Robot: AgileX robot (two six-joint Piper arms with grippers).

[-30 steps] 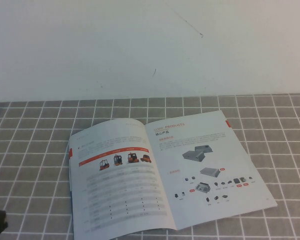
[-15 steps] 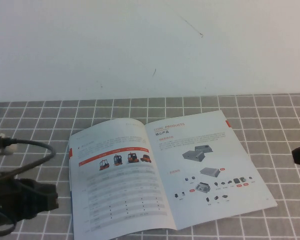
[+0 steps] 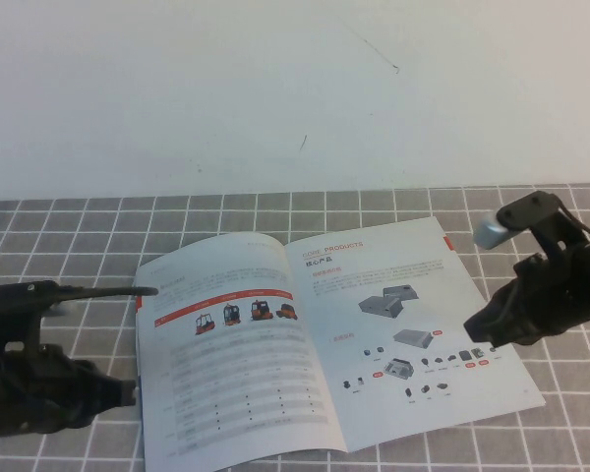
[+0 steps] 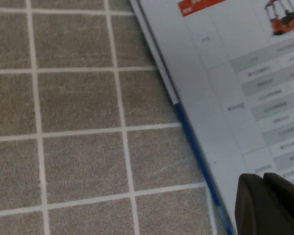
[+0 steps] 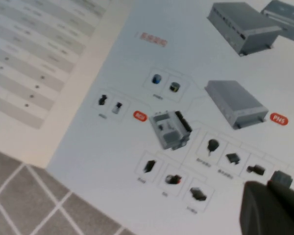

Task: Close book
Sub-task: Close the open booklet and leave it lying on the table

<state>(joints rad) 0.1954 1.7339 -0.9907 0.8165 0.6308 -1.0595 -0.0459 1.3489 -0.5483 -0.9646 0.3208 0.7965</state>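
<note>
- Compared with half a second earlier, the right arm, then only a dark tip at the table's right edge, had come well into the high view. The right gripper (image 3: 475,329) hung over the outer part of the book's (image 3: 324,334) right-hand page.
- The left arm had shifted a little. The left gripper (image 3: 128,395) lay low, just beside the book's left edge.
- The book itself had not moved.
- In the left wrist view the left gripper (image 4: 267,205) showed two dark fingers pressed together, with no gap.
- The right wrist view showed the right gripper (image 5: 272,210) likewise pressed together, above the printed parts. Contact with the paper cannot be told.
- The book lay open and face up in the middle of the grey tiled table (image 3: 69,246), before a white wall (image 3: 275,98).
- Its left page carried a red band, a row of orange and red vehicles, and grey tables. A blue edge ran along its outer side.
- Its right page showed grey boxes and small parts with red labels.
</note>
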